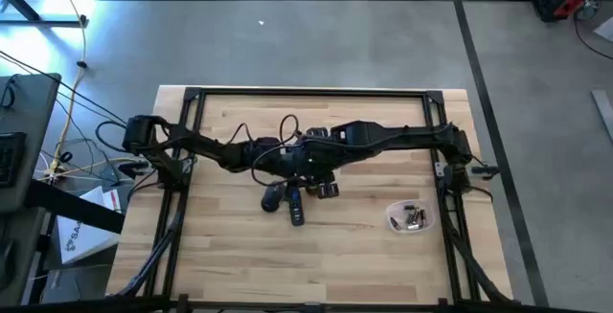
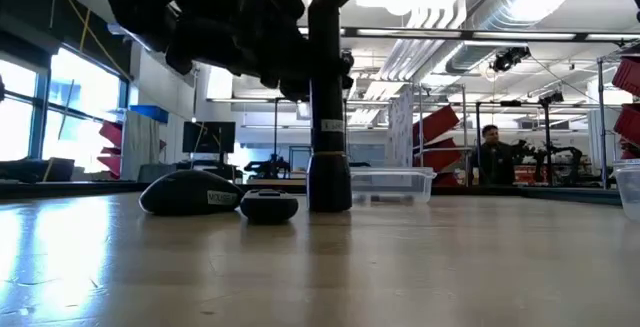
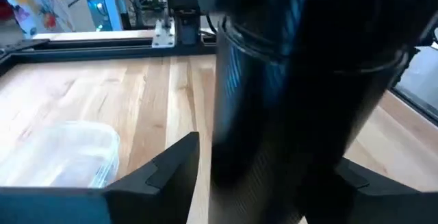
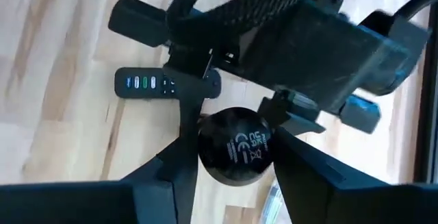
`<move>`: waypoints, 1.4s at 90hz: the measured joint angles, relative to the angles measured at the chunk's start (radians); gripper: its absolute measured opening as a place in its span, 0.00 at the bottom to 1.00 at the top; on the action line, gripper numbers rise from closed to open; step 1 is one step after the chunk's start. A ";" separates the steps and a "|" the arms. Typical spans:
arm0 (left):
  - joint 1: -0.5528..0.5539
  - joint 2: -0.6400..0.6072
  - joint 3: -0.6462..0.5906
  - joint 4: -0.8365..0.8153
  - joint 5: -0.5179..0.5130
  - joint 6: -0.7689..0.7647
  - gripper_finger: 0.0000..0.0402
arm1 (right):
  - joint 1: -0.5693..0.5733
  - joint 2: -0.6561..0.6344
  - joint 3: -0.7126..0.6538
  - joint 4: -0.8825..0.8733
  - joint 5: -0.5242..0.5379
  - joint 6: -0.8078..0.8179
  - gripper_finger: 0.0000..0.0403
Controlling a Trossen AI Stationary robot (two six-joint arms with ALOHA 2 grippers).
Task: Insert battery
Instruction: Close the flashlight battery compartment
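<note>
A black cylinder point(image 2: 328, 117) stands upright at the table's middle, its wider lower end point(image 2: 329, 182) at the tabletop. That end rests on the wood. My left gripper point(image 3: 263, 183) is shut on its side. My right gripper point(image 4: 236, 162) comes from above and is shut on its round top end point(image 4: 236, 145), which bears printed marks. In the high view both grippers point(image 1: 292, 165) point(image 1: 316, 160) meet over it and hide it. A clear tub point(image 1: 410, 217) at the right holds several small pieces that look like batteries. My left gripper pinches the cylinder's side wall point(image 3: 226, 135) between its two fingers, coming level from the table's left, fingers lying across it. The cylinder stays upright in the hold. My right gripper has its two fingers point(image 4: 181, 162) on opposite sides of the cylinder's round top end point(image 4: 205, 148), pointing down from above.
A slim black device with coloured lights point(image 4: 164, 83) lies flat on the wood just near of the grippers point(image 1: 297, 210). A dark rounded object point(image 2: 190, 192) lies beside the cylinder. Black frame rails point(image 1: 306, 91) border the table.
</note>
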 joint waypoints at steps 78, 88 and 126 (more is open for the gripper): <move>-0.007 -0.002 0.000 -0.006 -0.007 -0.012 0.54 | 0.021 -0.001 0.094 -0.021 0.010 0.060 0.62; 0.001 -0.002 0.000 -0.006 -0.015 -0.037 0.54 | 0.020 -0.002 0.152 -0.033 0.011 0.060 0.62; 0.040 -0.002 0.000 -0.009 -0.021 -0.090 0.54 | 0.021 -0.017 0.296 -0.055 0.059 0.060 0.62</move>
